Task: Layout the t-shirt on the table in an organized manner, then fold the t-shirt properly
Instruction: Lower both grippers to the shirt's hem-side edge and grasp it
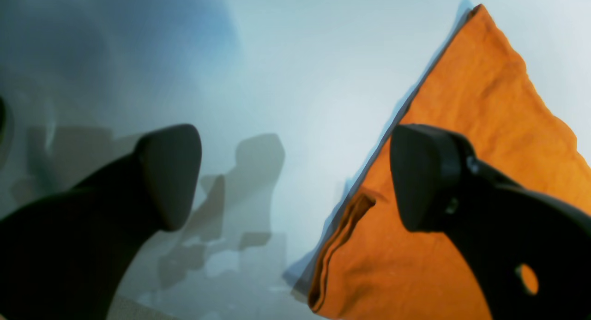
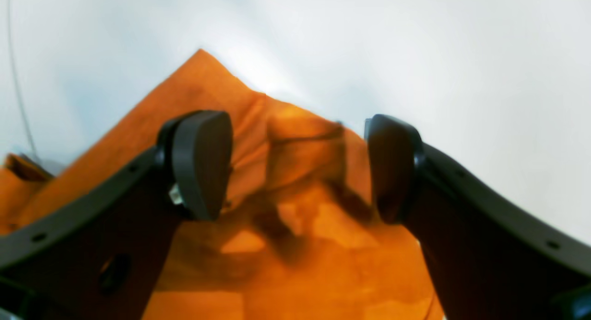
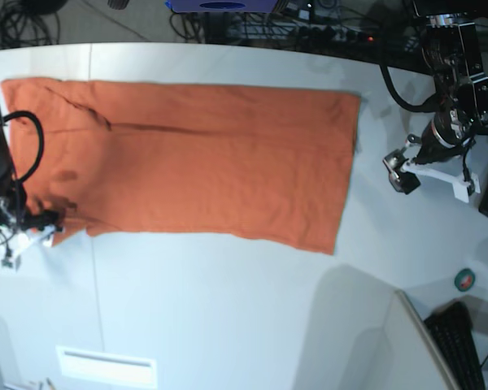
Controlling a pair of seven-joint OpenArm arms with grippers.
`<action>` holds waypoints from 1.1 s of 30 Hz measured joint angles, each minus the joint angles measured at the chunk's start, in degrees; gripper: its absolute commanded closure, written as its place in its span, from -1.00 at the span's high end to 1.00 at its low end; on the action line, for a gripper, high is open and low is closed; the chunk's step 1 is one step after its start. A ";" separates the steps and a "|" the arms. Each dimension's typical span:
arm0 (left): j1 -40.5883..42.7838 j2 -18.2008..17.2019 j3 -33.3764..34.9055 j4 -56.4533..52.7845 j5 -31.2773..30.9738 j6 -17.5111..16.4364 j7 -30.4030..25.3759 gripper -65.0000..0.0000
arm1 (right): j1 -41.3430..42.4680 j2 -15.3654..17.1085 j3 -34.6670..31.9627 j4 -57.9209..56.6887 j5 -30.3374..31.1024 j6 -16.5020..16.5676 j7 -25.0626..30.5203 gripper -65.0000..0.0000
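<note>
T-shirt: the t-shirt lies flat on the table as one long orange rectangle, already folded lengthwise, with a fold line along its 12 o'clock side. In the base view it covers the part of the table from 9 o'clock to about 2 o'clock.
Shirt edges: the 3 o'clock edge is straight and slightly slanted; at the 9 o'clock end the cloth is more wrinkled.
Shirt and left jaws: in the left wrist view the shirt's layered edge runs from 6 o'clock up to 1 o'clock. One finger is over the cloth, the other over bare table. I see no cloth between them.
Left gripper: the left gripper has its jaws wide apart and holds nothing. In the base view it is at 3 o'clock, apart from the shirt's end.
Shirt and right jaws: in the right wrist view wrinkled orange cloth fills the gap between the two fingers, below them. I cannot tell if the tips touch it.
Right gripper: the right gripper has its jaws spread apart, not clamped on the cloth. In the base view it is at 9 o'clock, at the shirt's corner.
Table: white and smooth, with a thin seam line running from 12 to 6 o'clock.
</note>
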 measured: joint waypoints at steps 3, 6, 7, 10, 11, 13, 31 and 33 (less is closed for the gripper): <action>0.00 -0.04 0.17 0.00 0.02 0.00 0.00 0.89 | -0.02 0.02 0.00 0.02 0.02 -0.04 0.22 0.18; -1.53 0.04 0.57 -0.59 0.24 0.11 0.68 0.89 | -0.70 -0.02 0.00 0.04 0.20 -0.07 0.15 -0.34; -2.99 0.00 0.59 -1.77 0.13 -0.11 0.87 0.89 | -0.83 -0.02 0.00 0.04 0.20 -0.11 0.09 -0.54; -11.39 -0.02 0.50 -8.57 0.37 0.39 9.35 0.89 | -0.76 -0.24 0.98 0.15 0.09 -0.42 0.02 -1.00; -14.86 0.00 0.66 -11.54 0.50 -0.02 12.22 0.89 | -0.74 -0.55 3.15 0.15 0.15 -0.48 -0.09 -1.00; -21.18 -0.46 3.26 -17.25 0.79 0.24 14.73 0.89 | -0.79 -1.03 7.85 0.28 0.20 -0.22 -0.07 -1.00; -49.24 -2.95 44.44 -61.48 -0.02 -10.16 -0.79 0.89 | -1.66 -0.79 12.52 1.14 -0.26 -0.20 -0.39 -1.00; -49.22 -2.58 44.65 -61.35 -0.42 -10.95 -2.10 0.89 | -2.75 -0.46 12.52 4.31 -0.52 -0.22 -0.22 -1.00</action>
